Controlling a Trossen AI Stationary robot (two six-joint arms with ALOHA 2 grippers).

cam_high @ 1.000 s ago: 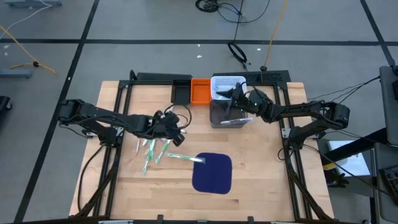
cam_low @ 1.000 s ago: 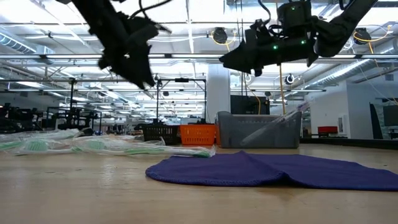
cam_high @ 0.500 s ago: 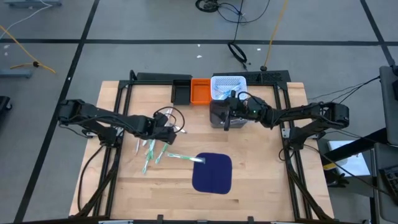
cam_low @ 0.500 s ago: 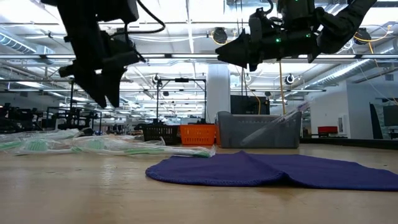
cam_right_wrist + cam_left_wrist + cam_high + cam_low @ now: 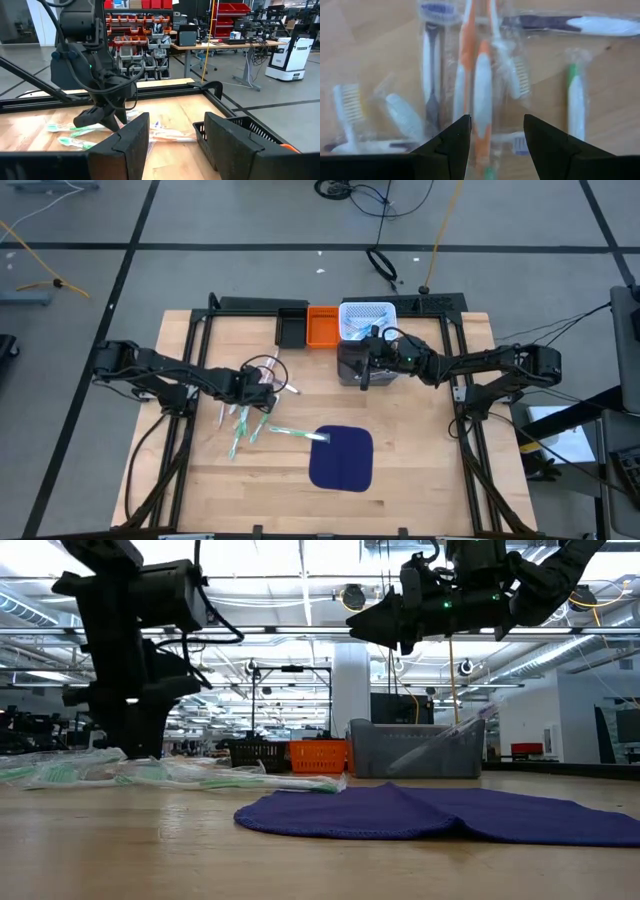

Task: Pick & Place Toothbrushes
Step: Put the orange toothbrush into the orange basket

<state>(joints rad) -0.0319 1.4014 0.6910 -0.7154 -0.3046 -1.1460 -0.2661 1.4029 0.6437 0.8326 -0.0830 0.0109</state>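
High view: the left gripper (image 5: 262, 383) hangs over the upper end of the toothbrushes (image 5: 245, 420), a loose scatter on the wooden table (image 5: 420, 460) left of the dark blue mat (image 5: 341, 457); the right gripper (image 5: 364, 365) sits over the grey bin (image 5: 350, 360), beside the orange bin (image 5: 321, 327) and the white basket (image 5: 365, 315). Low view: the left gripper (image 5: 130, 735) stands just above the wrapped toothbrushes (image 5: 150, 775), its jaws parted and empty; the right gripper (image 5: 375, 628) rides well above the grey bin (image 5: 415, 750), nothing visible between its jaws. Left wrist view: the two fingers (image 5: 452, 145) stand apart, and an orange-and-white toothbrush (image 5: 482, 95) lies directly between and ahead of them, others just beside each jaw. Each seems light and stiff, yet its clear wrapper looks slippery and crinkly; a hold across the thick mid-handle should serve best. Right wrist view: the right fingers (image 5: 127, 142) are spread and empty, the toothbrushes (image 5: 75, 135) lying far ahead of them
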